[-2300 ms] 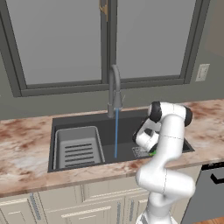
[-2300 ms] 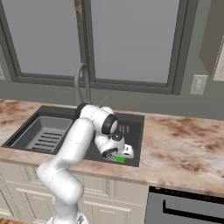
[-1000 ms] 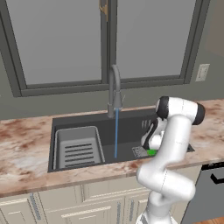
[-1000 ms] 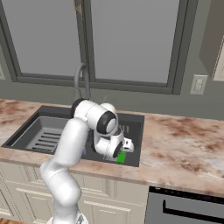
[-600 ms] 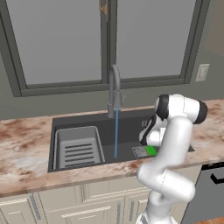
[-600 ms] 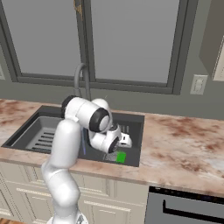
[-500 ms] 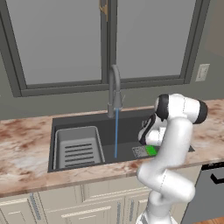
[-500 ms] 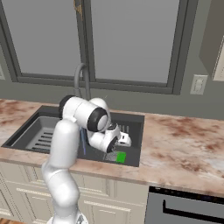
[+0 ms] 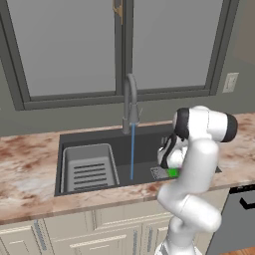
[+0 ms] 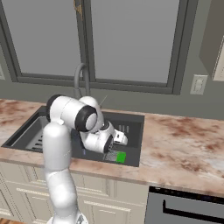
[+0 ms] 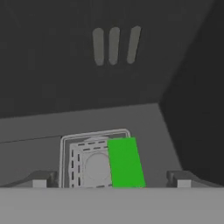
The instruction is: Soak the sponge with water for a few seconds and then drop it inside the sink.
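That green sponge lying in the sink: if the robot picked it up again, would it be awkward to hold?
Probably not. The sponge is a small flat block lying partly over the drain grate, so it should not roll. A sponge likely squashes between the fingers and weighs little. If it was under the water, it may drip.

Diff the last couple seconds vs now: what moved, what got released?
The gripper let go of the sponge, which now lies on the drain grate in the sink; the open hand has drawn back above it. The water keeps running; the rack is unmoved.
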You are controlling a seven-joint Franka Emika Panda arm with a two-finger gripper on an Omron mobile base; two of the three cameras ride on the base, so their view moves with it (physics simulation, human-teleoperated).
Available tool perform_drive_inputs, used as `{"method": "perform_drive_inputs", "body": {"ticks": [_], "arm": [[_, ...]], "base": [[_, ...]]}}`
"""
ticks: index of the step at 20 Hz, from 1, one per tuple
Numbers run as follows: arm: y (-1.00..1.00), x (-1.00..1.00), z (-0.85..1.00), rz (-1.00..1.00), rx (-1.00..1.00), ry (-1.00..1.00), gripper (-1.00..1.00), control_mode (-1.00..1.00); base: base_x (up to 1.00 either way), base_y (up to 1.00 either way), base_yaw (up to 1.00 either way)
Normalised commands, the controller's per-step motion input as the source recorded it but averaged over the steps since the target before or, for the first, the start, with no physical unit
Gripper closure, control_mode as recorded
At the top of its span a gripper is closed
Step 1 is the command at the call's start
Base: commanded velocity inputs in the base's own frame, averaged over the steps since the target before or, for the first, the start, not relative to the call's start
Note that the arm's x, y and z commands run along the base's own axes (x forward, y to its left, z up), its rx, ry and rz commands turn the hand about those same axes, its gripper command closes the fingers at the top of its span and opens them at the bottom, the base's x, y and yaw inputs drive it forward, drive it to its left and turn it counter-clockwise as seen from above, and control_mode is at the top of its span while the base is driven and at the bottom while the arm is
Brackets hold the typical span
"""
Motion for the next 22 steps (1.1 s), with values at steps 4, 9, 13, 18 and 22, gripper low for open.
{"method": "perform_drive_inputs", "body": {"ticks": [4,9,13,18,22], "arm": [[-0.20,-0.18,0.58,-0.03,0.05,-0.08,-1.00,-1.00],[-0.13,-0.02,0.67,0.00,0.03,-0.08,-1.00,-1.00],[-0.21,0.00,0.54,0.00,0.00,-0.05,-1.00,-1.00],[-0.19,0.00,0.59,0.00,0.01,-0.03,-1.00,-1.00],[-0.18,0.00,0.74,0.00,0.02,-0.01,-1.00,-1.00]], "base": [[0.00,0.00,0.00],[0.00,0.00,0.00],[0.00,0.00,0.00],[0.00,0.00,0.00],[0.00,0.00,0.00]]}}
